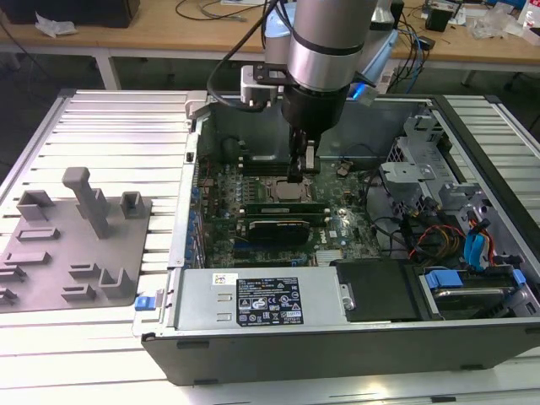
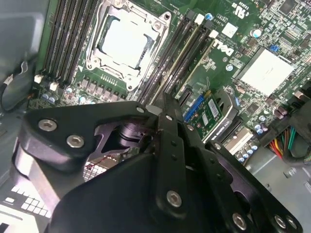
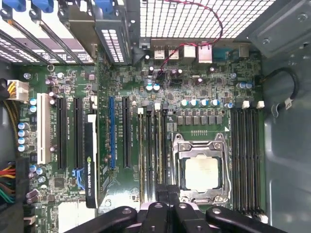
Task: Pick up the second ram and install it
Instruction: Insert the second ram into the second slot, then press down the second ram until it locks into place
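Inside the open computer case [image 1: 472, 160], on the slatted counter [image 1: 110, 126]: arm reaches straight down, hand [image 1: 297, 173] low over the motherboard [image 1: 221, 190], just beside the processor socket [image 3: 200, 170].

Hand state: fingers [image 2: 167, 121] drawn tight together, tips meeting in a narrow wedge. Nothing seen sticking out between them, so I judge the hand pressed closed and carrying nothing, though the tips hide the spot directly beneath.

Memory slots: a bank of long dark slots lies between the socket and the blue expansion slot [image 3: 112, 131]. Two thin tan strips sit edge-up in that bank. The one nearer the socket I take for the second ram [image 3: 159, 145]; it already stands in its slot, not lying loose. The other tan strip [image 3: 141, 145] sits a couple of slots farther from the socket.

Key relation: the ram's long axis follows the slot, parallel to the side of the socket, and in the exterior view it runs left to right. The hand is roughly level with the middle of the strip. It sits with fingertips raised above the board.

Black graphics card [image 3: 90, 165] stands well clear, on the far side of the blue slot.
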Robot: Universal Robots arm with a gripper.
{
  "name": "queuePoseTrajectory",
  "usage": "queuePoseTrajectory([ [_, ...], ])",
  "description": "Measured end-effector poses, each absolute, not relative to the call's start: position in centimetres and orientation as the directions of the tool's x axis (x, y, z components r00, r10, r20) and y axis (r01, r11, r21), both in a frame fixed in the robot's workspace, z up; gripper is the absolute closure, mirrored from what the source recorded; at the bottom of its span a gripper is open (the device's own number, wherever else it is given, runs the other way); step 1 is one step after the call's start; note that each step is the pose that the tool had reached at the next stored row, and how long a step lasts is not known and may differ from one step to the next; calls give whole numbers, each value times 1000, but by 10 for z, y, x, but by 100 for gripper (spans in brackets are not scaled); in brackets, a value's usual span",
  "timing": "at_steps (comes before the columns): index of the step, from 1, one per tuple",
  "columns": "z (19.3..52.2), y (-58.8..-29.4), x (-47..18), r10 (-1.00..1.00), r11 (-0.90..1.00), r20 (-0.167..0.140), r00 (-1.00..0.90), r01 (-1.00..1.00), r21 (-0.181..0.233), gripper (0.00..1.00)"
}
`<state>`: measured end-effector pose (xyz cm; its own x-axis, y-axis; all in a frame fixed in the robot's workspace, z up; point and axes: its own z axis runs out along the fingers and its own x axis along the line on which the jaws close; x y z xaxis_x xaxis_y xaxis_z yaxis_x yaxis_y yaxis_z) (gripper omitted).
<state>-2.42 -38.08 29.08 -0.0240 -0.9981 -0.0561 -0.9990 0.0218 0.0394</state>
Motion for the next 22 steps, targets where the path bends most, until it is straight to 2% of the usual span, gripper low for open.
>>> queuePoseTrajectory([
  [11,291,-381,-24,-998,22,-56,-24,-999,40,89],
  [16,281,-381,22,-998,22,-55,-25,-999,49,89],
  [22,263,-381,36,-998,22,-55,-25,-998,51,89],
])
